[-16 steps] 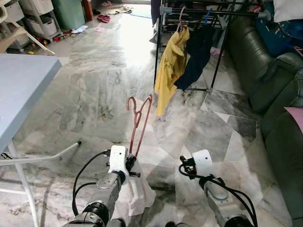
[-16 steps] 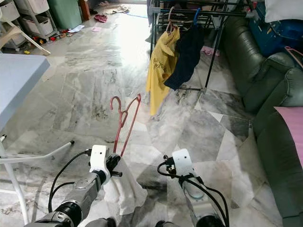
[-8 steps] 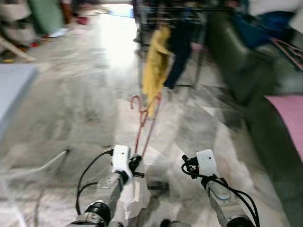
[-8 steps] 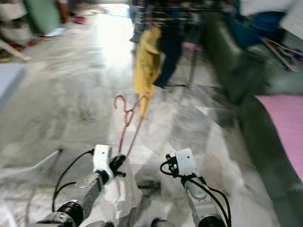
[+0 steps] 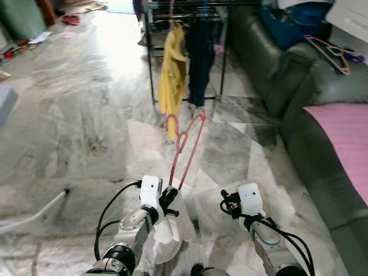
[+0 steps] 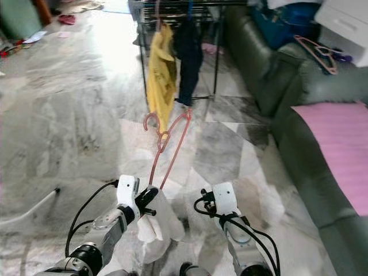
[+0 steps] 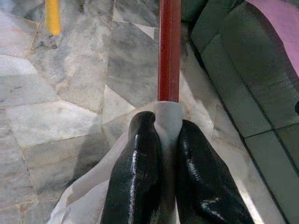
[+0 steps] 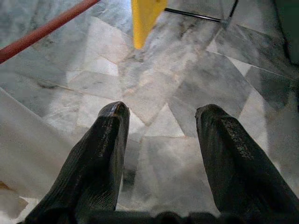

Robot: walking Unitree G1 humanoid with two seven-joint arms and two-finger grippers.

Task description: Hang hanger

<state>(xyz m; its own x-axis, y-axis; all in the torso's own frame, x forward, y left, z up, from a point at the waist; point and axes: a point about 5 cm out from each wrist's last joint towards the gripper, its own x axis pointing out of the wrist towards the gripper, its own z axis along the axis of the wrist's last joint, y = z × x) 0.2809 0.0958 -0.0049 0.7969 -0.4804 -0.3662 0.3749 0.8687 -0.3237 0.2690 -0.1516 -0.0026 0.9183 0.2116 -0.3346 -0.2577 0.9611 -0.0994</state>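
While the marble floor [image 5: 86, 115] spreads wide, a dark green sofa [image 5: 299, 115] runs along the right with a pink cloth [image 5: 345, 132] on it; far ahead stands a black drying rack [image 5: 184, 11] carrying a yellow garment [image 5: 171, 75] and a dark one [image 5: 199, 57]; near, the left end effector [image 7: 163, 158] is clamped on the red hanger [image 5: 183, 146], which carries a white cloth [image 5: 169, 236], hook pointing toward the rack; the right end effector [image 8: 161, 140] hovers beside it, fingers spread, holding nothing.
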